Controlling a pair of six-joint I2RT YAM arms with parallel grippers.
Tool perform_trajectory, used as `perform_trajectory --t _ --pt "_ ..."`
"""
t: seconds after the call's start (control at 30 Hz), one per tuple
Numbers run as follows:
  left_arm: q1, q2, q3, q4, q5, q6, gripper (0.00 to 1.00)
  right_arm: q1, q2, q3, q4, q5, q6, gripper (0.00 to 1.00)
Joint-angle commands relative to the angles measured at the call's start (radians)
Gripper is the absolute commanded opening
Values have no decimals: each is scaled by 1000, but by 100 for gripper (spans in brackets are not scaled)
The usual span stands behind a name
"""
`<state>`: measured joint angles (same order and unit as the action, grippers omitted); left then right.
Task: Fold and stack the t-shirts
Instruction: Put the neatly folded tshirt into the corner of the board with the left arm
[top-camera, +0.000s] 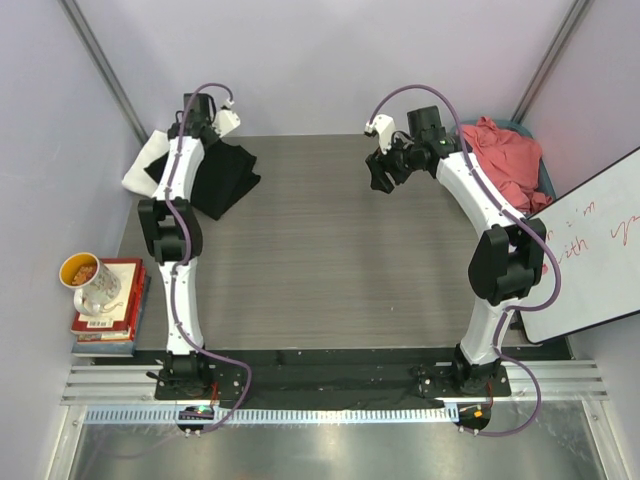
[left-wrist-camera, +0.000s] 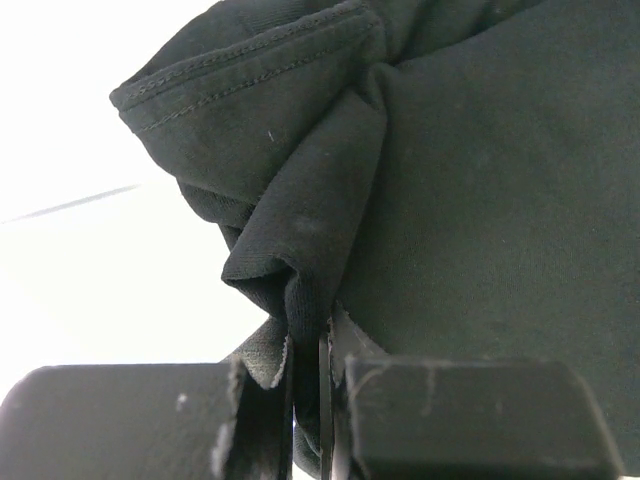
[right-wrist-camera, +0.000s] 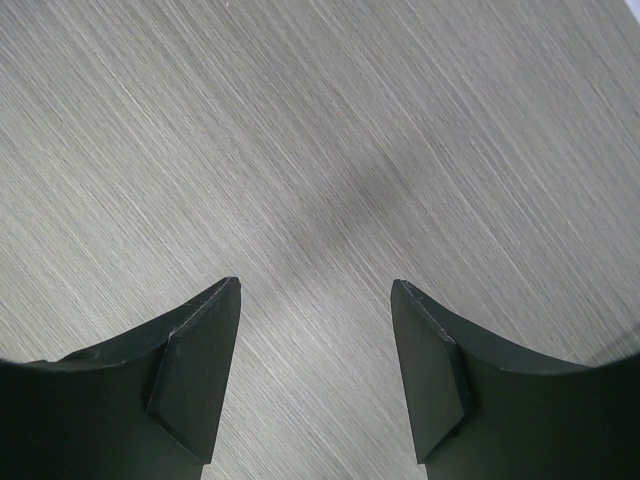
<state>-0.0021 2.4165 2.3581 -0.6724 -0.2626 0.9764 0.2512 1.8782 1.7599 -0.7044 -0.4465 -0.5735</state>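
Left wrist view: our left fingers are clenched on a bunched fold of the black t-shirt, at the far left corner of the desk, against the white t-shirt (partly hidden by the arm). Our right fingers stand apart, released, over bare desk. The coral-pink t-shirt lies crumpled at the far right edge.

A white mug with a yellow interior is sitting atop a short stack of books, the top one red, just beside the left edge of a grey wood-grain table. At the right, a whiteboard bearing red handwriting is leaning, overlapping the table's edge.
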Motion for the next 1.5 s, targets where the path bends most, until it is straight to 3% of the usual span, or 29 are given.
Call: perform_trajectory --t 0.0,0.63,1.03,1.07,1.1,1.13,1.17,1.33,1.47 --pt "56 -100 53 172 -90 -5 0 -3 -62 -10 25 2 -5 67" --pt "113 -66 99 244 -105 27 0 -1 -67 -20 25 3 -8 67" --pt "125 16 92 459 -214 142 1 -1 -57 -14 26 5 -5 67" --pt "125 24 64 512 -230 165 15 -1 -54 -13 26 6 -3 67" --pt "125 33 40 581 -268 239 35 -1 -54 -13 26 8 -2 68" --pt "126 62 20 735 -282 283 79 -1 -53 -13 28 9 -2 68" --pt "126 81 -5 798 -293 332 100 -1 -53 -16 29 9 0 69" --pt "129 222 61 1078 -342 523 100 -3 -56 -25 31 11 6 70" --pt "125 201 -1 1181 -339 492 100 -1 -67 -42 29 19 1 70"
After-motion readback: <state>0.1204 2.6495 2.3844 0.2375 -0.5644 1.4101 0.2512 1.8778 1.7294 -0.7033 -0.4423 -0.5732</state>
